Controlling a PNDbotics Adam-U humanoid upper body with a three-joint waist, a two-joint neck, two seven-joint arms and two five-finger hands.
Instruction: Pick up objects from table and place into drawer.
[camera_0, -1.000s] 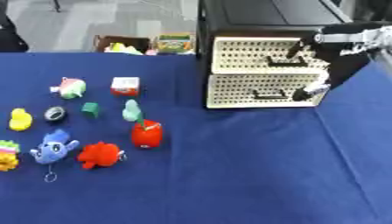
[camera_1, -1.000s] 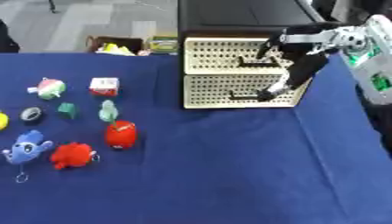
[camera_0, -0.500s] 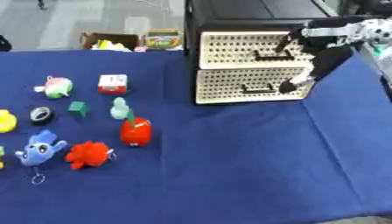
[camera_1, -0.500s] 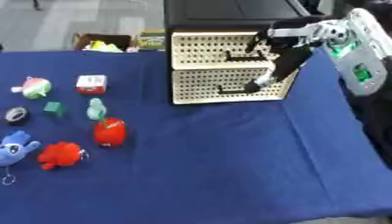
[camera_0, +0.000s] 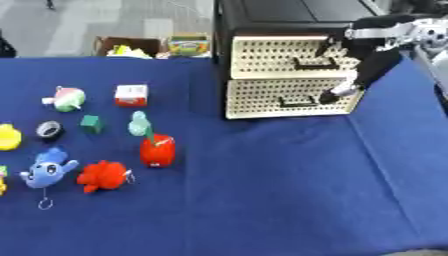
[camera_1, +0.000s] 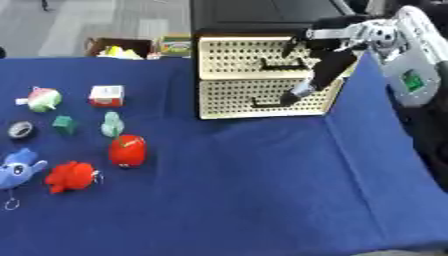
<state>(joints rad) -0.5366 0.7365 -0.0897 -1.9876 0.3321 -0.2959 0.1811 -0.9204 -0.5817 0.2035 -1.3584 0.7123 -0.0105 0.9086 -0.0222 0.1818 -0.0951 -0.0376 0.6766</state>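
Note:
A cream perforated drawer unit (camera_0: 271, 102) with two black-handled drawers stands at the table's back, both drawers looking shut. My right hand (camera_1: 335, 46) is against its right front, open. Some fingers lie by the upper handle (camera_0: 315, 62), and one long finger (camera_1: 306, 85) reaches down to the lower drawer's right end. Toys lie at the left: a red apple toy (camera_0: 157, 151), a teal figure (camera_0: 138, 123), a green cube (camera_0: 91, 123), a red-and-white box (camera_0: 131, 95), a pink-and-green toy (camera_0: 66, 98), a tape roll (camera_0: 50, 130), a yellow toy (camera_0: 8, 137), a blue plush (camera_0: 48, 170) and a red plush (camera_0: 103, 176). My left hand is out of view.
A black cabinet (camera_0: 289, 17) sits on top of and behind the drawer unit. Boxes with colourful contents (camera_0: 144, 46) stand beyond the table's far edge. Blue cloth (camera_0: 262, 190) covers the table.
The whole picture has shifted, so the camera has moved. My right hand stays at the drawer front in much the same pose. The toys have not moved.

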